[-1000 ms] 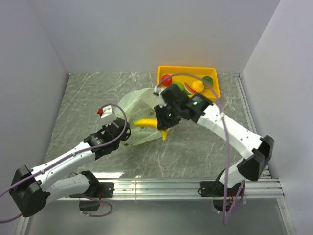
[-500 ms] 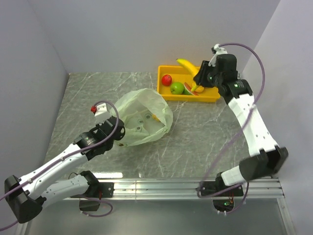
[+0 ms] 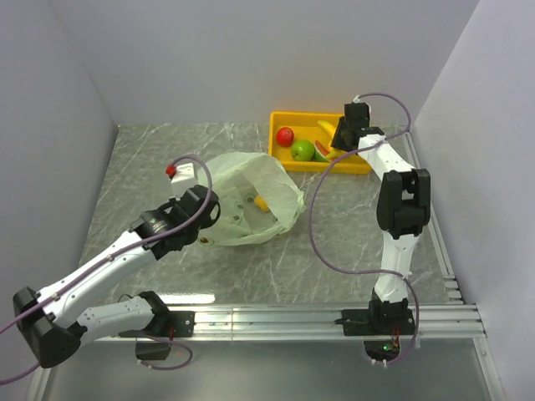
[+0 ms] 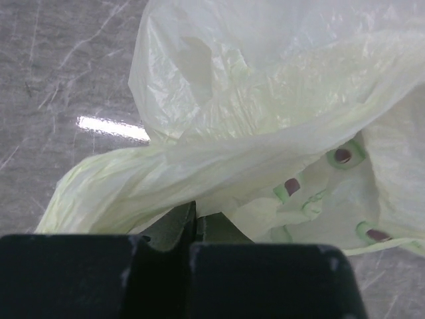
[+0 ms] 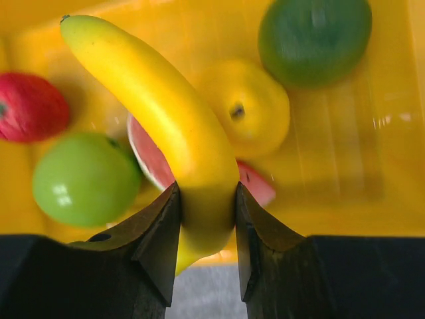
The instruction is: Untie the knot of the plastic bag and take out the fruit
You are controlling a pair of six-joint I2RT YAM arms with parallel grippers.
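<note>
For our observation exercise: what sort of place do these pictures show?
Likely a robot test booth: plain white walls enclose a marble-patterned table, and two arms are bolted to a metal rail.

Bright, even light, a white glare streak on the table (image 4: 109, 128), the green citrus (image 5: 314, 40) blurred.

Pale green, dark-spotted plastic bag (image 3: 288, 200), mouth wide open, one small yellow fruit (image 3: 262, 202) inside.
</note>
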